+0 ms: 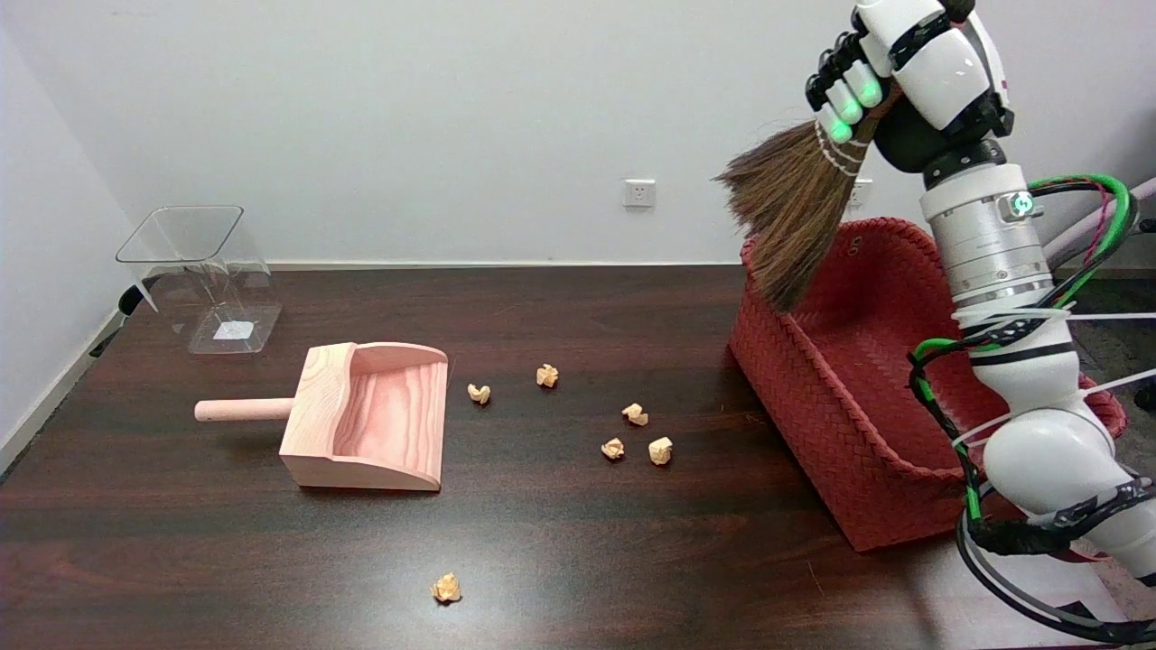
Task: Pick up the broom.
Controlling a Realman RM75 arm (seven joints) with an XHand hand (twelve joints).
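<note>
A: Broom (pixel 790 217) — where is it at this moment?

B: In the air at about one o'clock in the head view, bristles hanging down and leftward. The right hand (pixel 903 68) has its fingers wrapped around the bound neck just above the bristles, a firm closed grasp on the broom. The bristle tips hang over the far-left rim of the red woven basket (pixel 844 433), and I cannot tell whether they touch it.

A: So the pick-up itself is mostly done?

B: I would judge so. The broom is off any support and carried by the hand alone. What remains is getting it clear of the basket cleanly.

A: How should that be done well?

B: Keep the grasp tight at the neck, since the bristles are the heavy, floppy end and could swing. Lift enough that the tips pass over the rim rather than drag on the weave, then travel toward nine o'clock over the dark table (pixel 560 542).

A: Anything out there to mind?

B: The paper scraps (pixel 637 414) lie near the middle, around seven to eight o'clock from the bristles, with the wooden dustpan (pixel 366 417) beyond them toward eight o'clock. Low bristles could scatter the scraps early, so height matters.
</note>
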